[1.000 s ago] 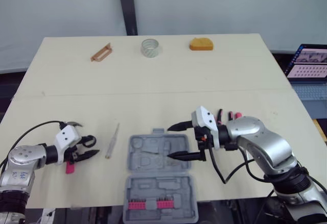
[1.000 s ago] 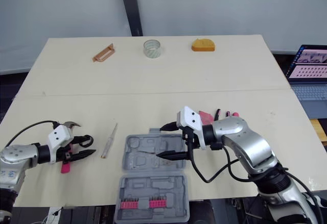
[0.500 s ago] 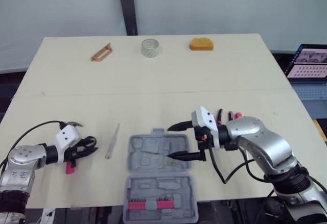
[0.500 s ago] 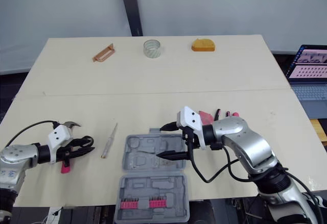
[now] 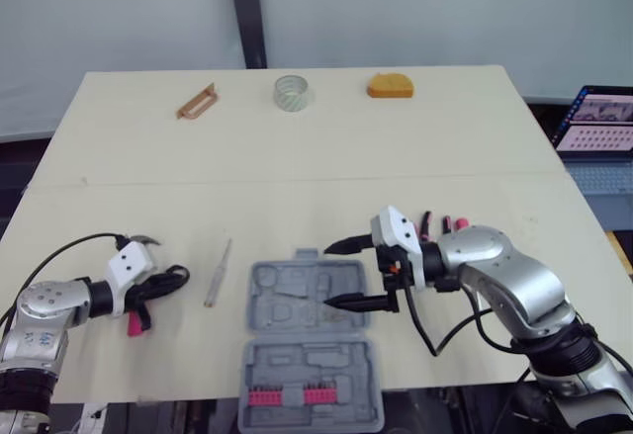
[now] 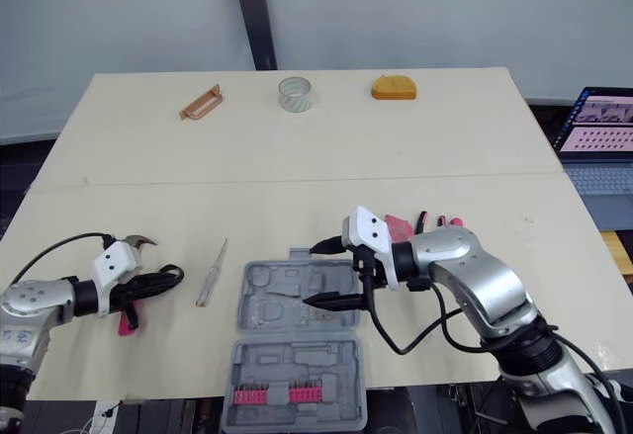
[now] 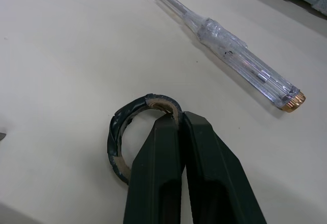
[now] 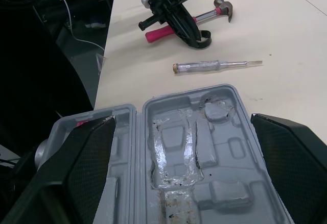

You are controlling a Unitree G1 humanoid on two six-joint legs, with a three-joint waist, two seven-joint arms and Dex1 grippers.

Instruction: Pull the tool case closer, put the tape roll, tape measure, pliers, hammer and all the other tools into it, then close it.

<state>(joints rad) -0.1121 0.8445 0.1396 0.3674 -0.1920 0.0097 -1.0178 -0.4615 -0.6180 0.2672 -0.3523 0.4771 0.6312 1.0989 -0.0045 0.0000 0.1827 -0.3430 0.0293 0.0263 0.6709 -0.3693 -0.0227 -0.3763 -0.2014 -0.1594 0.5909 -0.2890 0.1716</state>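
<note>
Down at the near left of the table [image 5: 297, 172], the left gripper [image 7: 178, 121] is clenched tight, its two black fingers [image 7: 158, 173] pinched together on the rim of a small black tape ring [image 7: 116, 132]. Most of its loop sticks out to one side of the fingertips. Under that gripper lies the hammer [image 8: 207, 14], pink grip towards the near edge. A clear screwdriver [image 5: 218, 273] lies a little to the right of the ring, apart from it, between the left gripper and the tool case [image 5: 297, 360].

The case lies open and flat at the near middle of the table, both grey halves facing up, with a row of red bits [image 5: 287, 395] in the nearer half. The right gripper [image 5: 328, 276] hangs over the far half with its fingers spread wide and nothing between them, pointing left. They do not touch the plastic. Behind the right arm, pink and black pliers [image 5: 442, 223] poke out.

Along the far edge, well apart from both grippers, lie a brown tool [image 5: 195, 101], a clear tape roll [image 5: 291, 92] and an orange-yellow bread slice [image 5: 389, 86], left to right. A laptop [image 5: 593, 123] sits off the table to the right.
</note>
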